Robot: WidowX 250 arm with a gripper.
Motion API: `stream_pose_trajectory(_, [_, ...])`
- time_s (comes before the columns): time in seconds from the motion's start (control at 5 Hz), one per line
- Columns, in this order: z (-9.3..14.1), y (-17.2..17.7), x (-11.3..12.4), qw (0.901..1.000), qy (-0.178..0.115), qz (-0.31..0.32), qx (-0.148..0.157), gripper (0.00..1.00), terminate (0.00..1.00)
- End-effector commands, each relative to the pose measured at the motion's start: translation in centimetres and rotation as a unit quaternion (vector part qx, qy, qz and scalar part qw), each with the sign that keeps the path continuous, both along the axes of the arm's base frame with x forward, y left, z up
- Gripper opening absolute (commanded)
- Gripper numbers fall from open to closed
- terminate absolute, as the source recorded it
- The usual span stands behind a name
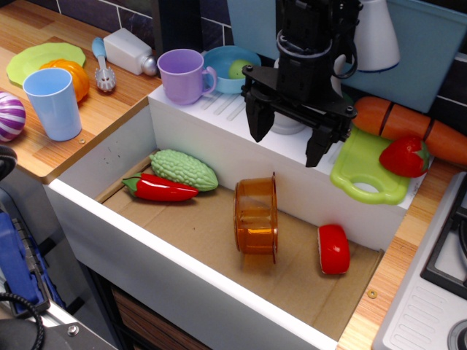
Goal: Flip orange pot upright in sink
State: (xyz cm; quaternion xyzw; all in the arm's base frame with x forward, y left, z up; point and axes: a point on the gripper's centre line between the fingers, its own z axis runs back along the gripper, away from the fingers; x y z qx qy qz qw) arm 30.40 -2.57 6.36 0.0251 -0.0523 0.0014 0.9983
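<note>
Observation view, sole camera:

- Lying on its side near the middle of the brown floor of the sink: orange pot, open mouth facing right, touching nothing else.
- Hovering above the far white rim, clear of the pot: gripper, black, fingers standing apart, gripping nothing.
- Resting at the far left of the sink floor: green bumpy gourd, with red chili pepper lying just beside it on the near side.
- Sitting to the right of the pot, apart from it: red tomato half.
- Standing on the far ledge: purple mug, with blue bowl just beside it on the right.
- Lying on the right ledge: green cutting board, carrying strawberry; carrot lying behind.
- Occupying the wooden counter at left: light blue cup, orange fruit, green plate.
- Showing at the right edge: grey stovetop.
- Backing the scene: dark tiled wall.
</note>
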Motion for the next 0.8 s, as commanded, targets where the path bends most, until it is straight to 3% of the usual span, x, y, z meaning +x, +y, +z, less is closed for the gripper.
stream_pose_trajectory(0.0, [0.0,0.0,0.0,1.0000,0.000,0.000,0.000,1.00,0.00])
stream_pose_trajectory(0.4, [-1.4,-0.9,0.2,0.9996,0.003,0.009,0.028,1.00,0.00])
stream_pose_trajectory(0.6, [-1.9,-0.9,0.4,0.9982,0.005,0.002,0.059,1.00,0.00])
